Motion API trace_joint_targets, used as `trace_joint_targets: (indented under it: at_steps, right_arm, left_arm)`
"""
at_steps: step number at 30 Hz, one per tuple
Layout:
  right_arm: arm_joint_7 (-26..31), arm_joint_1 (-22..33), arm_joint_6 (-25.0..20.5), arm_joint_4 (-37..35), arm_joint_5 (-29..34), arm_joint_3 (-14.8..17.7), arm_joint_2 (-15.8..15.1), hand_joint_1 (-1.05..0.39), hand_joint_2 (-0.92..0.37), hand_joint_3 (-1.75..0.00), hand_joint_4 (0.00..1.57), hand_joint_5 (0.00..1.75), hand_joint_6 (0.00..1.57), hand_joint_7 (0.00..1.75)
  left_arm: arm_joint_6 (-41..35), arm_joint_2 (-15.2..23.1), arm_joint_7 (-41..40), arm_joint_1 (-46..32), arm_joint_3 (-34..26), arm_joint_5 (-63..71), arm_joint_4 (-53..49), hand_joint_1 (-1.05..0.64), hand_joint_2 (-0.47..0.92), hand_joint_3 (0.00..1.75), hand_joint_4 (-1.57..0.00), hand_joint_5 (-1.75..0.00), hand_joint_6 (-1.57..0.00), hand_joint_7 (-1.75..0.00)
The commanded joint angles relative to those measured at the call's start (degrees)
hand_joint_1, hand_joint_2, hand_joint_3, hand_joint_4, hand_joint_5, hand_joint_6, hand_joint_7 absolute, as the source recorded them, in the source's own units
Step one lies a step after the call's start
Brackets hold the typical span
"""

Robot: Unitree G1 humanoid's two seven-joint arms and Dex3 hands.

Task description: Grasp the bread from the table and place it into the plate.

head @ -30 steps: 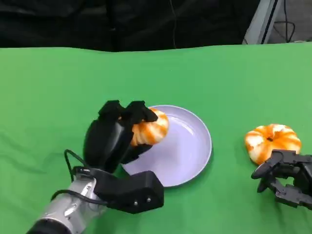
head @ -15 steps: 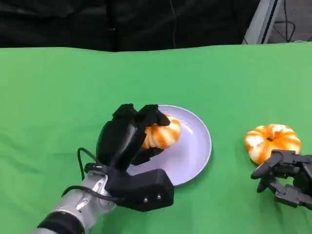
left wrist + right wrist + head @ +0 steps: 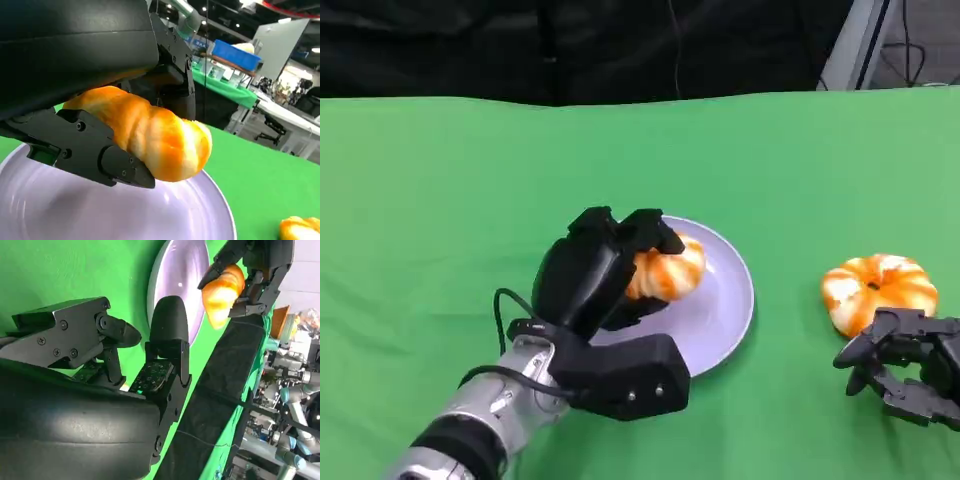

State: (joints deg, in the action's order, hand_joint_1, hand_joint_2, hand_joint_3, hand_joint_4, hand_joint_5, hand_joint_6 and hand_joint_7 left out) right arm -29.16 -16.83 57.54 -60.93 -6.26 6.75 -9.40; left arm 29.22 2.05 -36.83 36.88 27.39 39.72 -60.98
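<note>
Left hand [image 3: 595,275] hides part of bread [image 3: 670,270], plate [image 3: 725,310].

No readable text

We find no legible words, labels, brands or numbers on anything in these views.

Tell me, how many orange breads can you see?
2. One bread is held by the left robot hand above the purple plate. The other bread lies on the green table, just beyond the right robot hand.
</note>
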Motion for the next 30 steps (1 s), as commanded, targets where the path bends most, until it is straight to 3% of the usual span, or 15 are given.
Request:
trace_joint_targets:
  at_steps: [1,14,16,20,24,25,27,30]
  right_arm:
    - [0.41,-0.15,0.42,-0.19,0.00,0.28,-0.70,0.05,-0.78,-0.71,0.88,1.35,0.94,0.95]
    - [1.60,-0.17,0.44,-0.17,1.00,0.23,-0.76,0.05,-0.77,-0.71,0.88,1.34,0.95,0.93]
    - [1.40,-0.18,0.37,-0.16,0.88,0.26,-0.72,0.04,-0.77,-0.71,0.88,1.34,0.94,0.93]
    - [1.28,-0.12,0.43,-0.15,0.70,0.33,-0.58,0.05,-0.78,-0.71,0.88,1.34,0.95,0.93]
    - [1.35,-0.13,0.35,-0.16,0.70,0.36,-0.56,0.05,-0.78,-0.71,0.88,1.34,0.95,0.93]
    - [1.30,-0.16,0.31,-0.19,0.65,0.37,-0.56,0.05,-0.78,-0.70,0.88,1.35,0.95,0.93]
    - [1.41,-0.17,0.27,-0.17,0.74,0.35,-0.59,0.04,-0.79,-0.70,0.88,1.35,0.94,0.94]
    - [1.75,-0.14,0.59,-0.11,1.05,0.28,-0.66,0.04,-0.79,-0.69,0.88,1.35,0.94,0.94]
  left_arm:
    - [0.26,-0.14,0.93,1.84,-0.12,-0.75,-1.64,-0.03,0.92,0.22,-0.49,-1.75,-0.63,-1.32]
    - [0.58,-0.69,1.84,3.35,0.47,-0.44,-4.22,-0.08,0.92,0.28,-0.49,-1.71,-0.69,-1.18]
    - [0.48,-0.73,2.63,3.54,0.57,-0.49,-4.44,-0.09,0.92,0.23,-0.52,-1.60,-0.73,-1.01]
    - [0.29,-0.67,3.31,3.73,0.93,-0.15,-4.79,-0.11,0.92,0.21,-0.52,-1.51,-0.76,-0.86]
    - [0.07,-0.79,4.03,3.92,1.12,-0.24,-5.24,-0.14,0.92,0.16,-0.55,-1.41,-0.86,-0.59]
    - [0.00,-0.80,4.32,3.97,1.17,-0.33,-5.35,-0.15,0.92,0.14,-0.57,-1.35,-0.93,-0.44]
    - [-0.29,-0.78,5.28,4.10,1.34,-0.42,-5.54,-0.15,0.92,0.13,-0.58,-1.29,-0.99,-0.30]
    - [-0.66,-0.83,6.20,4.20,1.54,-0.40,-5.79,-0.16,0.92,0.12,-0.59,-1.25,-1.01,-0.22]
